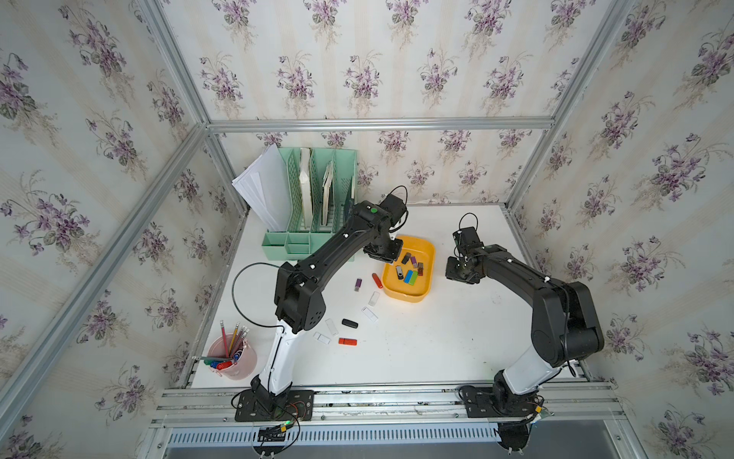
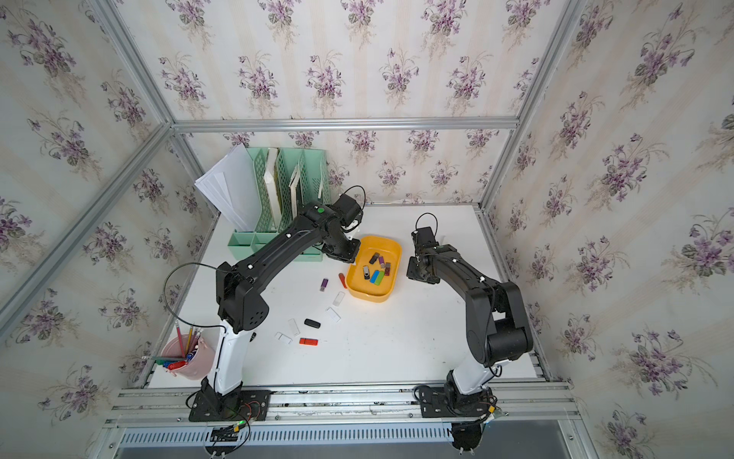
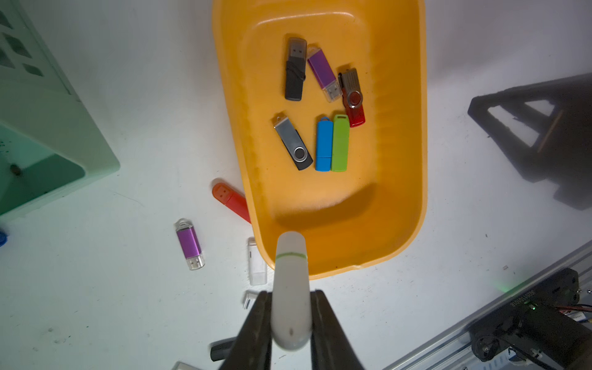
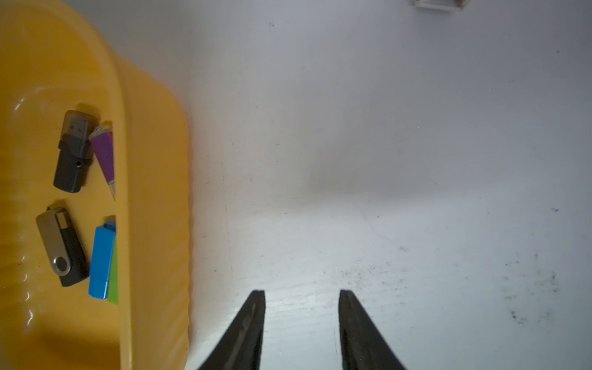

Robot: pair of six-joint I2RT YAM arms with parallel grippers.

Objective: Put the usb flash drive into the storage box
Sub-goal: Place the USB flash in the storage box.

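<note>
Left tool (image 3: 292, 293) is clamped on a white flash drive (image 3: 291, 269) with a thin green ring. It grips the drive by its back half, so the rounded front end sticks out ahead of the jaws. From the left wrist view, that front end sits over the short end rim of the storage box (image 3: 407, 179), the yellow-orange tray.

I read this as the carry step nearly finished, with the release not yet made. Six drives (image 3: 323, 147) lie on the box floor. A purple drive (image 3: 189, 243) and a red drive (image 3: 231, 201) are among those waiting on the bench (image 3: 96, 304), the red one right against the box's outer wall.

Right tool (image 4: 301, 293) hangs with its jaws apart and nothing between them, over bare bench just beside the box.

Next I want the left tool a little further in, so the whole drive is over the box floor rather than the rim. Then I want it down low before the jaws part. Dropped from here, I judge it could catch the rim and tumble outside.
</note>
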